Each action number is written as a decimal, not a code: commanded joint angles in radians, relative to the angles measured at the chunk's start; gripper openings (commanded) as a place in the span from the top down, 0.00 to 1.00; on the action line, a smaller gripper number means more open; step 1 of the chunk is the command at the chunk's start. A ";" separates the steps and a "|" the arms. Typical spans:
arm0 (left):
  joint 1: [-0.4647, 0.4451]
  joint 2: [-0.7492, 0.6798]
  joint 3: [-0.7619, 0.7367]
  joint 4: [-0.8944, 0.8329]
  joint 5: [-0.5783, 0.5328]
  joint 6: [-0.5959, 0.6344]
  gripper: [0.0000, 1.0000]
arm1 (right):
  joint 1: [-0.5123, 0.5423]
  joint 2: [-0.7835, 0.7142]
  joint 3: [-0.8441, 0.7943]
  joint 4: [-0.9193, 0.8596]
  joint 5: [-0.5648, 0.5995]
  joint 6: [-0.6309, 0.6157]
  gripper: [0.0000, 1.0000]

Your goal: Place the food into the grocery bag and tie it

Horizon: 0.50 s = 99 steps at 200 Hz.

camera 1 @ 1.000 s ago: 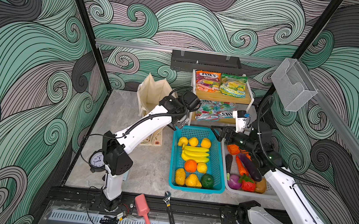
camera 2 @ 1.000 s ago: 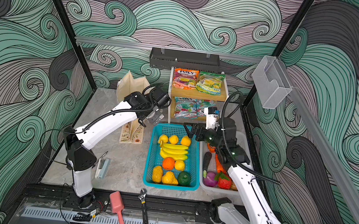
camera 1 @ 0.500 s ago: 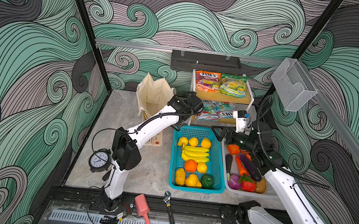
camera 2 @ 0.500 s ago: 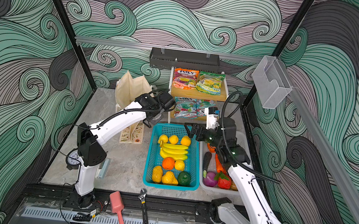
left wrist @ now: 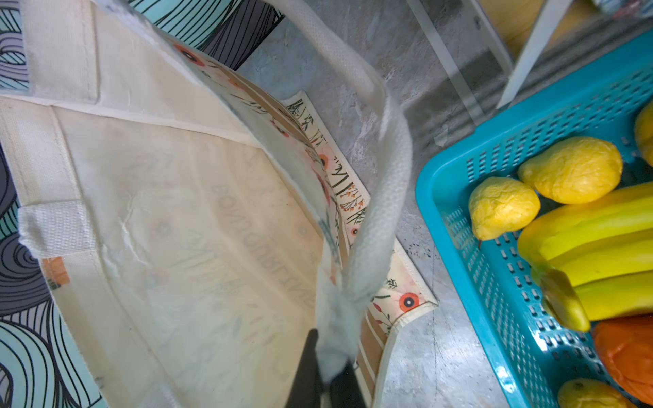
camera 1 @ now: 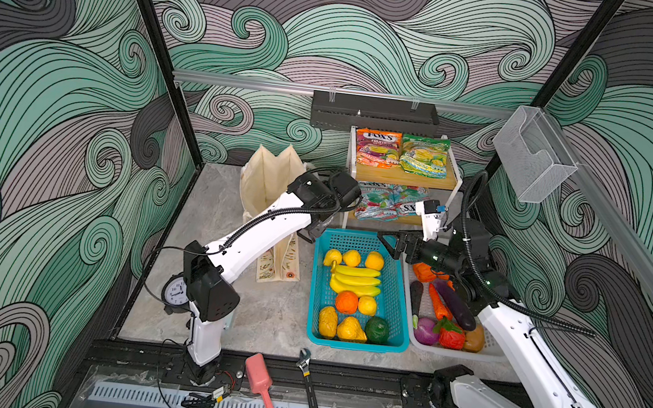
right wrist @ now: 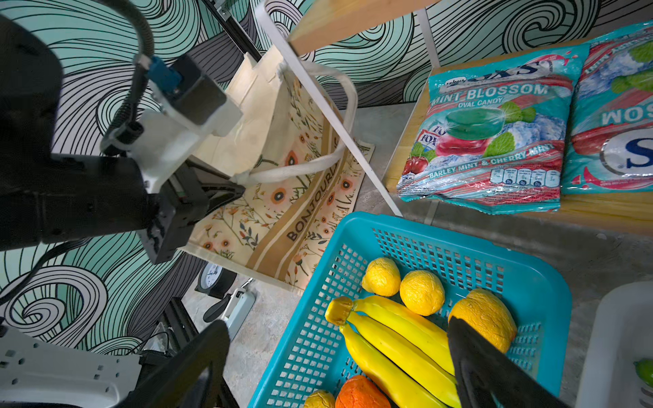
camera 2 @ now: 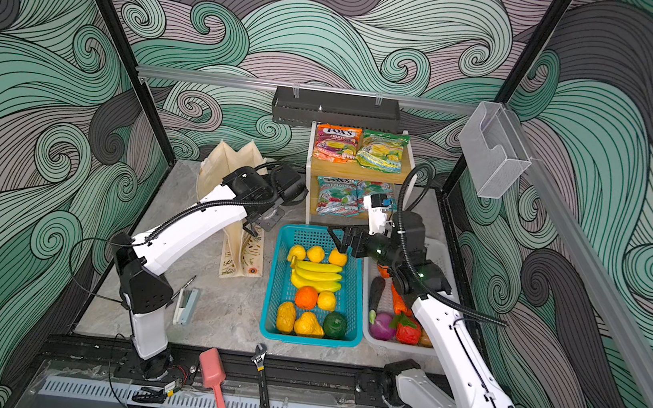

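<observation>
The cream floral grocery bag (camera 1: 269,173) (camera 2: 226,166) stands open at the back left, its mouth facing up. In the left wrist view my left gripper (left wrist: 330,374) is shut on the bag's white rope handle (left wrist: 385,197), beside the bag's rim; the right wrist view shows the same grip (right wrist: 240,187). The food is toy fruit (camera 1: 352,258) lying in a teal basket (camera 1: 355,344), plus orange-red (camera 1: 377,148) and green (camera 1: 424,155) candy packets on the top shelf. My right gripper (right wrist: 337,323) (camera 1: 389,241) hangs open over the basket's far end, holding nothing.
A white basket (camera 1: 495,356) of toy vegetables stands right of the teal one. Mint candy packets (camera 1: 383,203) lie on the lower shelf. A clock (camera 1: 174,292), stapler (camera 2: 184,306), pink scoop (camera 1: 260,381) and wrench (camera 1: 307,378) sit near the front.
My left gripper has shut on the bag's rope handle and its arm has moved slightly toward the front. The right arm has held still.
</observation>
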 commanded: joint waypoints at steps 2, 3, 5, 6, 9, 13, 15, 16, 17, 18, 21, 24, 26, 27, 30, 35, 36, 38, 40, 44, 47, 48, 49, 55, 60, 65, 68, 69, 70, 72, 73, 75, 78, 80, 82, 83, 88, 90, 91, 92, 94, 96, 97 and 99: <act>-0.028 -0.052 -0.031 -0.120 0.016 -0.099 1.00 | 0.008 -0.007 0.011 0.036 -0.015 0.009 0.04; -0.030 -0.053 -0.032 -0.121 0.016 -0.100 1.00 | 0.008 -0.007 0.011 0.037 -0.015 0.009 0.04; -0.034 -0.057 -0.038 -0.122 0.016 -0.103 1.00 | 0.009 -0.007 0.011 0.037 -0.015 0.009 0.04; -0.036 -0.058 -0.039 -0.124 0.016 -0.104 1.00 | 0.009 -0.007 0.010 0.037 -0.015 0.009 0.04; -0.041 -0.065 -0.044 -0.123 0.014 -0.109 1.00 | 0.009 -0.007 0.010 0.038 -0.013 0.009 0.04; -0.049 -0.071 -0.051 -0.125 0.016 -0.113 1.00 | 0.009 -0.006 0.009 0.038 -0.015 0.009 0.04; -0.052 -0.074 -0.055 -0.125 0.016 -0.114 1.00 | 0.011 -0.006 0.008 0.037 -0.014 0.009 0.04; -0.056 -0.076 -0.057 -0.125 0.017 -0.115 1.00 | 0.012 -0.006 0.008 0.038 -0.015 0.010 0.04; -0.056 -0.078 -0.059 -0.127 0.017 -0.117 1.00 | 0.011 -0.005 0.008 0.039 -0.015 0.010 0.04; -0.059 -0.080 -0.060 -0.127 0.018 -0.118 1.00 | 0.011 -0.005 0.008 0.039 -0.015 0.010 0.04; -0.066 -0.084 -0.063 -0.128 0.021 -0.120 1.00 | 0.012 -0.004 0.006 0.040 -0.015 0.010 0.04; -0.073 -0.089 -0.065 -0.131 0.023 -0.124 1.00 | 0.013 -0.003 0.006 0.041 -0.015 0.010 0.04; -0.077 -0.092 -0.068 -0.132 0.024 -0.127 1.00 | 0.013 -0.002 0.007 0.041 -0.015 0.011 0.04; -0.081 -0.092 -0.069 -0.133 0.023 -0.129 1.00 | 0.013 -0.001 0.007 0.040 -0.015 0.012 0.04; -0.087 -0.095 -0.070 -0.137 0.027 -0.133 1.00 | 0.013 0.000 0.007 0.041 -0.015 0.012 0.04; -0.098 -0.100 -0.072 -0.144 0.030 -0.142 1.00 | 0.014 0.003 0.006 0.041 -0.015 0.013 0.04; -0.100 -0.101 -0.073 -0.145 0.030 -0.144 1.00 | 0.014 0.003 0.006 0.040 -0.015 0.013 0.04; -0.105 -0.101 -0.075 -0.148 0.031 -0.149 1.00 | 0.014 0.004 0.006 0.040 -0.014 0.015 0.04; -0.109 -0.103 -0.076 -0.151 0.032 -0.153 1.00 | 0.015 0.005 0.006 0.039 -0.015 0.015 0.04; -0.117 -0.107 -0.081 -0.154 0.034 -0.161 1.00 | 0.016 0.006 0.007 0.039 -0.015 0.016 0.04; -0.122 -0.110 -0.084 -0.154 0.038 -0.166 1.00 | 0.018 0.007 0.006 0.039 -0.017 0.016 0.04; -0.123 -0.112 -0.086 -0.154 0.039 -0.168 1.00 | 0.018 0.007 0.007 0.038 -0.016 0.016 0.04; -0.125 -0.112 -0.087 -0.154 0.040 -0.171 1.00 | 0.017 0.007 0.006 0.038 -0.016 0.016 0.04; -0.136 -0.119 -0.096 -0.153 0.047 -0.184 1.00 | 0.019 0.007 0.006 0.039 -0.015 0.017 0.04; -0.144 -0.126 -0.109 -0.143 0.063 -0.191 1.00 | 0.020 0.006 0.005 0.039 -0.015 0.017 0.04; -0.148 -0.141 -0.131 -0.118 0.082 -0.187 0.99 | 0.022 0.006 0.007 0.039 -0.015 0.017 0.04; -0.152 -0.150 -0.148 -0.101 0.096 -0.181 0.98 | 0.024 0.006 0.006 0.039 -0.015 0.017 0.04; -0.152 -0.153 -0.153 -0.094 0.101 -0.179 0.98 | 0.024 0.006 0.006 0.039 -0.014 0.016 0.04; -0.152 -0.156 -0.158 -0.087 0.105 -0.177 0.97 | 0.024 0.005 0.006 0.039 -0.014 0.016 0.04; -0.152 -0.165 -0.169 -0.075 0.112 -0.174 0.96 | 0.024 0.005 0.006 0.039 -0.013 0.016 0.04; -0.152 -0.167 -0.174 -0.069 0.117 -0.172 0.96 | 0.023 0.005 0.006 0.039 -0.013 0.016 0.04; -0.152 -0.173 -0.182 -0.060 0.124 -0.168 0.95 | 0.025 0.005 0.006 0.039 -0.013 0.017 0.04; -0.153 -0.181 -0.196 -0.043 0.133 -0.163 0.94 | 0.026 0.006 0.006 0.039 -0.012 0.018 0.04; -0.153 -0.190 -0.199 -0.034 0.141 -0.160 0.94 | 0.026 0.004 0.007 0.039 -0.012 0.018 0.04; -0.154 -0.194 -0.208 -0.026 0.145 -0.157 0.93 | 0.026 0.004 0.006 0.040 -0.012 0.018 0.04; -0.154 -0.197 -0.212 -0.022 0.146 -0.156 0.93 | 0.026 0.004 0.006 0.040 -0.012 0.018 0.04; -0.154 -0.207 -0.229 -0.003 0.158 -0.140 0.92 | 0.028 0.004 0.007 0.042 -0.009 0.019 0.04; -0.153 -0.212 -0.235 0.004 0.162 -0.134 0.92 | 0.029 0.004 0.007 0.042 -0.010 0.019 0.04; -0.153 -0.213 -0.238 0.007 0.163 -0.131 0.92 | 0.029 0.005 0.007 0.042 -0.010 0.019 0.04; -0.154 -0.216 -0.240 0.011 0.164 -0.131 0.92 | 0.029 0.005 0.007 0.042 -0.011 0.020 0.04; -0.154 -0.219 -0.245 0.016 0.165 -0.130 0.92 | 0.030 0.005 0.007 0.042 -0.010 0.020 0.04; -0.154 -0.222 -0.250 0.020 0.165 -0.129 0.91 | 0.032 0.005 0.007 0.042 -0.009 0.020 0.04; -0.154 -0.223 -0.251 0.021 0.164 -0.127 0.91 | 0.031 0.005 0.006 0.042 -0.009 0.021 0.04; -0.153 -0.224 -0.254 0.024 0.165 -0.126 0.91 | 0.032 0.005 0.006 0.044 -0.007 0.021 0.04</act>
